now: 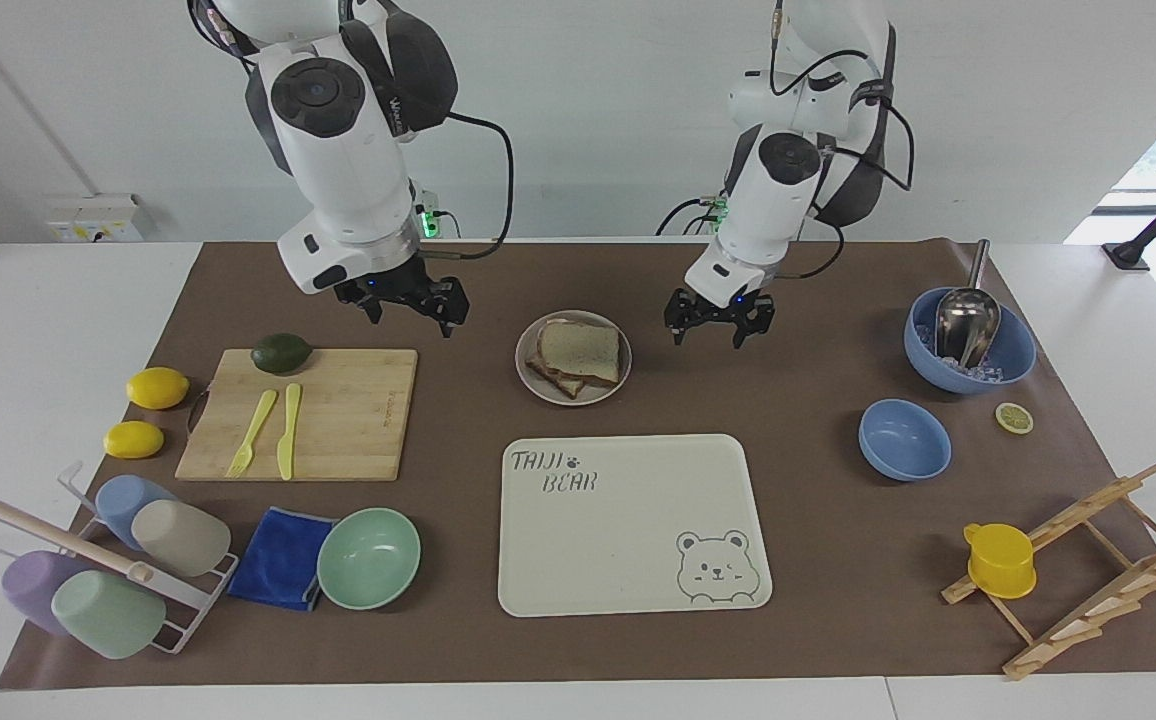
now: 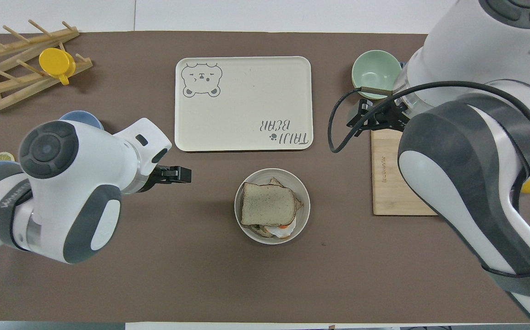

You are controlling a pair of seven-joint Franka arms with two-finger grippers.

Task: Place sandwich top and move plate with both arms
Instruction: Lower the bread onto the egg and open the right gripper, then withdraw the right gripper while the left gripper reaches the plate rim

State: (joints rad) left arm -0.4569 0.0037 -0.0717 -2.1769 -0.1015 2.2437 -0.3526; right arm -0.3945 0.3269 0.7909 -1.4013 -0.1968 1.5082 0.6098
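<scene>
The sandwich top [image 1: 581,350] lies flat on the stacked sandwich on the plate [image 1: 598,398], near the middle of the mat; it also shows in the overhead view [image 2: 267,204], with the plate's rim [image 2: 305,215] around it. My left gripper [image 1: 708,335] is open and empty, low over the mat just beside the plate toward the left arm's end; the overhead view shows it too [image 2: 175,174]. My right gripper [image 1: 411,318] is open and empty, over the mat between the plate and the cutting board; it also shows from overhead [image 2: 361,120].
The bear-print tray [image 1: 628,520] lies farther from the robots than the plate. A cutting board [image 1: 338,410] with an avocado, fork and knife is toward the right arm's end. A blue bowl [image 1: 1013,365] with ice and a scoop, and a smaller blue bowl [image 1: 903,440], are toward the left arm's end.
</scene>
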